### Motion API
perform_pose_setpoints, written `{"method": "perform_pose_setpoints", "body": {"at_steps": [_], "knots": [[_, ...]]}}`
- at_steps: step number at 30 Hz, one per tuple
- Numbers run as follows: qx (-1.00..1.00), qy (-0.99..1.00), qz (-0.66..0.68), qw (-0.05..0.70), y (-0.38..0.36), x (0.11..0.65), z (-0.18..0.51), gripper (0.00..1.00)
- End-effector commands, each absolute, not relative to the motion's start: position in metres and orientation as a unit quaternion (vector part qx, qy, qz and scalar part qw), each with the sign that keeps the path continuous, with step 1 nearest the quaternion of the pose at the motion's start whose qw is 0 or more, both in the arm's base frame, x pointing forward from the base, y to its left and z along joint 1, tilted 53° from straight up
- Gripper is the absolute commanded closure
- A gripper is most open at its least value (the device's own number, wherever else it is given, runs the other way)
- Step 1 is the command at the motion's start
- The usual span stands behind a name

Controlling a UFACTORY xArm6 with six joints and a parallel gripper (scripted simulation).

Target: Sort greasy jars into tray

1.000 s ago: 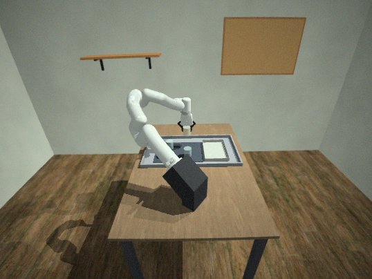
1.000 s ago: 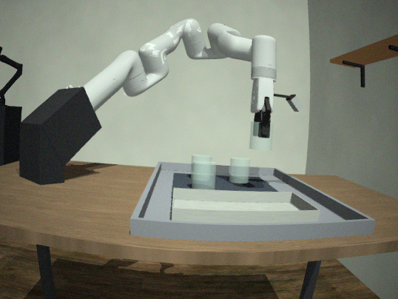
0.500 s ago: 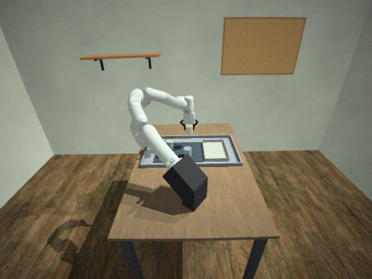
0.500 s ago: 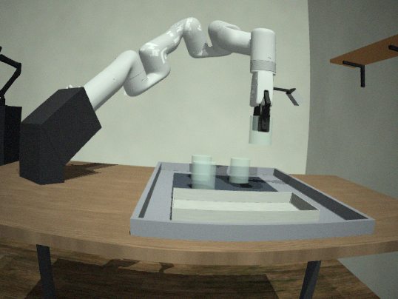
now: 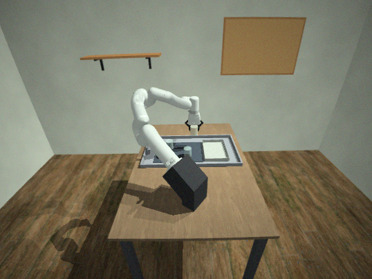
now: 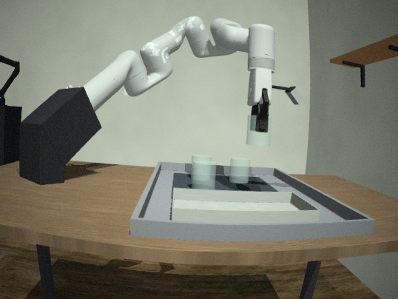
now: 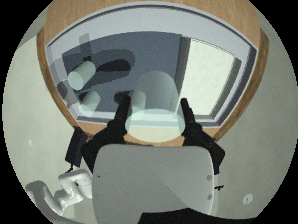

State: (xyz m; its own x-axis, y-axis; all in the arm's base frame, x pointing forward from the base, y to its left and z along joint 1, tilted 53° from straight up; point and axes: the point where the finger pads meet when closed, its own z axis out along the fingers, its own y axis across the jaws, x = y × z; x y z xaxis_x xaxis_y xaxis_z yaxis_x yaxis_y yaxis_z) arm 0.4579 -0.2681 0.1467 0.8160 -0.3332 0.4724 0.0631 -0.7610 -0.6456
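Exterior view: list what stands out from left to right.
Arm base → jars on the mat → held jar in the gripper → wall shelf.

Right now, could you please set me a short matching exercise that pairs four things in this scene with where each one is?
Things:
1. lifted jar
2. tray
3. wooden shelf
4. hand

Places or states:
A. mounted on the wall
B. shut on a jar
C. in the air above the steel table top
D. resting on the steel table top beside the mat

Pairs: 1-C, 2-D, 3-A, 4-B
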Motion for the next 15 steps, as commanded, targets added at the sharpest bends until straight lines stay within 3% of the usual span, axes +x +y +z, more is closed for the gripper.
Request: {"method": "perform_pose_setpoints", "body": {"at_steps": [1, 15], "knots": [[-0.891, 0.076, -0.295, 0.336, -0.277, 0.456, 0.139, 1.00], [-0.891, 0.076, -0.295, 0.336, -0.301, 0.447, 0.108, 1.00]]}}
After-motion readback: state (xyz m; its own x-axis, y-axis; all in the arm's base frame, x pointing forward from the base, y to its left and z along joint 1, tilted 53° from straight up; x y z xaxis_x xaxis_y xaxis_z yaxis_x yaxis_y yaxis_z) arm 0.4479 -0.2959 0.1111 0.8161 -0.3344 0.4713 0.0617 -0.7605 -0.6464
